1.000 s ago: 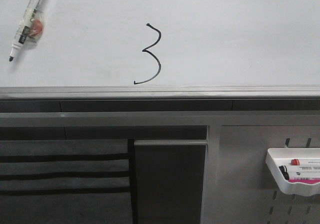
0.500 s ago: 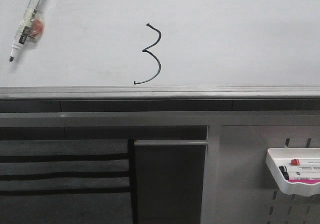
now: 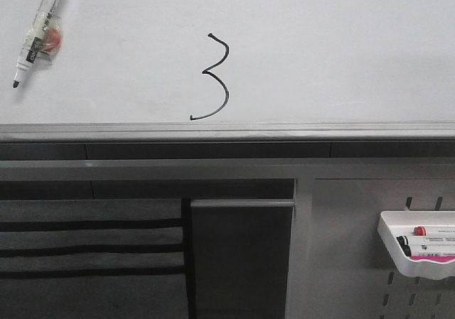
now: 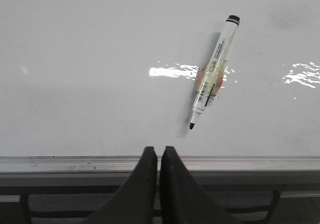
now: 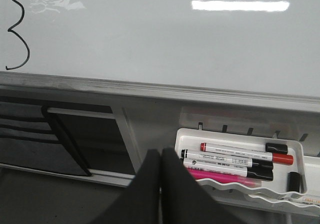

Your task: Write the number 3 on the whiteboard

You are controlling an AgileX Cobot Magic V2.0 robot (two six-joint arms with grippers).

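A thin black hand-drawn number 3 (image 3: 217, 77) stands on the whiteboard (image 3: 341, 49), just above its grey edge rail (image 3: 227, 130). It also shows in the right wrist view (image 5: 18, 32). An uncapped white marker (image 3: 37, 33) with tape round it lies on the board at the far left, tip toward the rail; it also shows in the left wrist view (image 4: 212, 73). My left gripper (image 4: 159, 150) is shut and empty, over the rail and apart from the marker. My right gripper (image 5: 160, 154) is shut and empty, below the board. Neither gripper shows in the front view.
A small white marker tray (image 3: 418, 244) with several markers hangs at the lower right, beside my right gripper in the right wrist view (image 5: 240, 164). A dark panel (image 3: 242, 255) and grey slats (image 3: 85, 248) lie below the rail.
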